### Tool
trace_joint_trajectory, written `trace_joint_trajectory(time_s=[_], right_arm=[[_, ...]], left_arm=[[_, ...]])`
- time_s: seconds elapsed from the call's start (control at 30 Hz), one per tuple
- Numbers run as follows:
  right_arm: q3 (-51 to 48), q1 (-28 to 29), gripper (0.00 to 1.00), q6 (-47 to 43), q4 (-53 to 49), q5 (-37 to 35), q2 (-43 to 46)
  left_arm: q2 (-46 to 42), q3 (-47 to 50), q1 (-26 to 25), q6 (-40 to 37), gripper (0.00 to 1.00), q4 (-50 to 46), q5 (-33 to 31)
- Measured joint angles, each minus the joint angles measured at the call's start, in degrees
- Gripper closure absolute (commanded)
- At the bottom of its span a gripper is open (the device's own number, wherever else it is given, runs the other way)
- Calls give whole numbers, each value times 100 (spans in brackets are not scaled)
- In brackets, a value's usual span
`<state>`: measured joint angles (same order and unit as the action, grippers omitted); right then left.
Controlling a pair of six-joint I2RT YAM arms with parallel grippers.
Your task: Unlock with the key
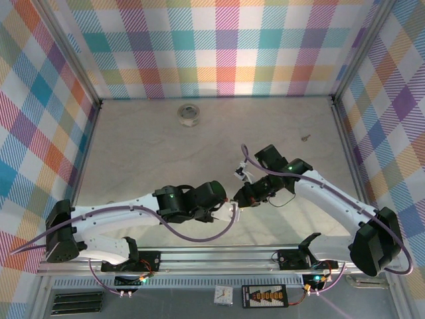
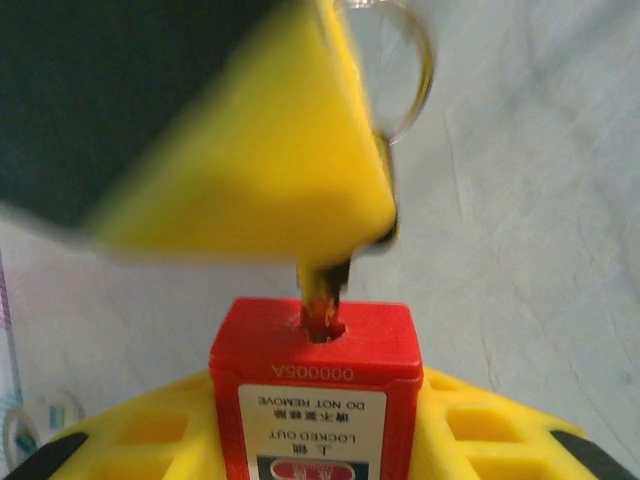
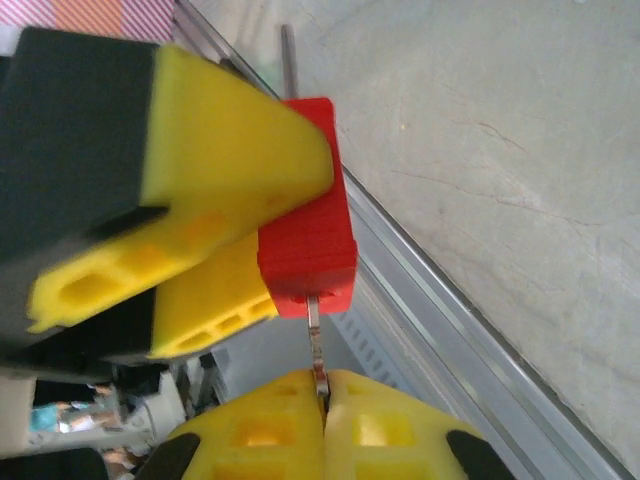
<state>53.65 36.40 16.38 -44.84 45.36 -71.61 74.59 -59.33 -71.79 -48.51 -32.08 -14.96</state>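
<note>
We see the overhead view brightly and evenly lit and sharp to its edges, with only soft shadows on the pale table [image 1: 166, 146] in the lower half. In the left wrist view, a big yellow finger pad [image 2: 270, 150] in the upper left is badly blurred, while the red padlock [image 2: 315, 370] at the bottom centre is clearer and its label is legible. In the right wrist view, the key [image 3: 316, 340] at the lower centre is fairly crisp and the yellow pads [image 3: 230, 130] at the upper left are soft.
</note>
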Motion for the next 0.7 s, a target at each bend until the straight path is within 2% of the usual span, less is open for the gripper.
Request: trace_joint_trajectory(time_s=[0.1, 0.43, 0.7], right_arm=[[42, 31, 100, -61, -103, -31, -103], [-22, 11, 100, 262, 160, 33, -120], [-459, -483, 100, 1965, 1075, 431, -114]], left_arm=[[103, -42, -170, -76, 100, 101, -52], [26, 133, -170, -39, 100, 328, -234], [-57, 874, -151, -98, 100, 1631, -870]])
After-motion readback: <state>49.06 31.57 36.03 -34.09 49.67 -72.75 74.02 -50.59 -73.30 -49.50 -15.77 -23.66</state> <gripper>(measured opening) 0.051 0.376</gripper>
